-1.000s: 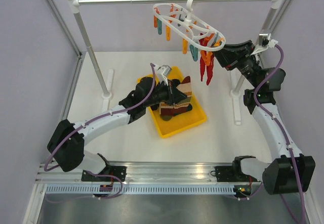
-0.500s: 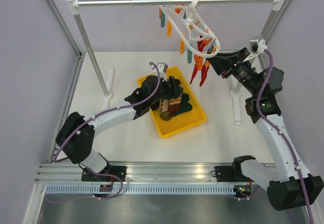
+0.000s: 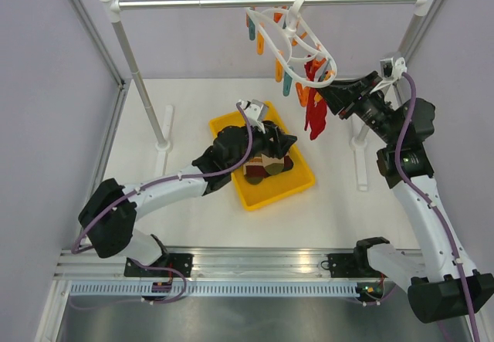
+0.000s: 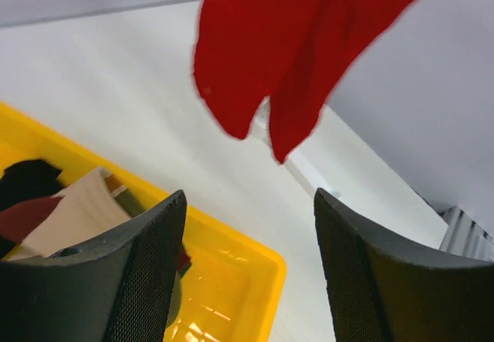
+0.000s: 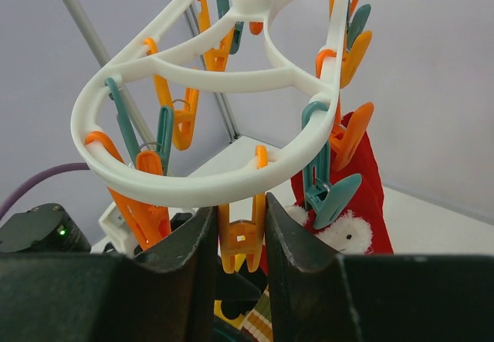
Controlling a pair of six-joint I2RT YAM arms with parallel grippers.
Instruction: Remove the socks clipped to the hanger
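The white hanger (image 3: 292, 39) hangs tilted from the rail, with orange and teal clips dangling. Two red socks (image 3: 315, 112) are still clipped to its near side. My right gripper (image 3: 327, 92) is shut on an orange clip (image 5: 241, 238) under the hanger ring (image 5: 193, 189). Just to the right of that clip, a teal clip (image 5: 330, 191) holds a red sock (image 5: 364, 203). My left gripper (image 3: 282, 144) is open and empty over the yellow tray (image 3: 299, 181). Tan patterned and dark socks (image 3: 266, 164) lie in the tray. In the left wrist view the red socks (image 4: 262, 64) hang above my open left gripper (image 4: 248, 203).
The metal rail (image 3: 201, 2) spans the back on two white posts, with feet at the left (image 3: 163, 144) and the right (image 3: 358, 138). The tray's corner (image 4: 266, 269) lies just below my left fingers (image 4: 147, 265). Grey walls close in both sides.
My left gripper has opened and left the patterned sock in the tray, then shifted slightly toward the rail. The right gripper has tilted the hanger's gripped end down and still grips the clip.
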